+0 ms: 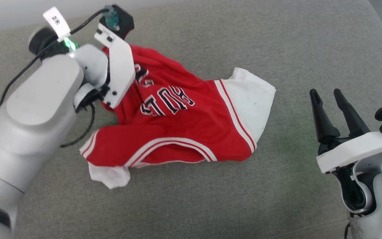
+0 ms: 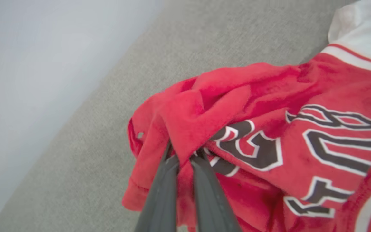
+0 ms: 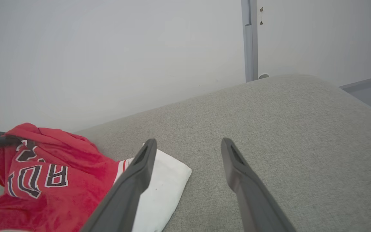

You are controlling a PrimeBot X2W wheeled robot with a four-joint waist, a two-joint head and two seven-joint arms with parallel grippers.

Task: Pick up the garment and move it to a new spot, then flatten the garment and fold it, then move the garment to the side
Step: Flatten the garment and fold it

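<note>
pick-up step, first of the task. the left gripper [image 2: 184, 154] has its two dark fingers pinched narrow on a raised fold of the crumpled red jersey-style garment [image 1: 177, 132] of soft fabric, with white sleeves, red-and-white striped trim and black white-outlined block lettering. the rest of the garment lies bunched on the grey woven upholstered cushion [image 1: 277, 49], left of centre in the head view, unflattened and unfolded. the right gripper [image 1: 326, 94] stands apart on the garment's right, fingers wide and holding nothing. judged next: a release of the fold, then a new grip and a carry to a bare stretch of the cushion; a single grip point will likely let the cloth hang and drag, and the free right gripper seems placed to help spread it afterwards. the cushion is rounded at its far edge; behind it rises a plain pale wall [image 3: 108, 48] with a grey vertical strip [image 3: 249, 38].
</note>
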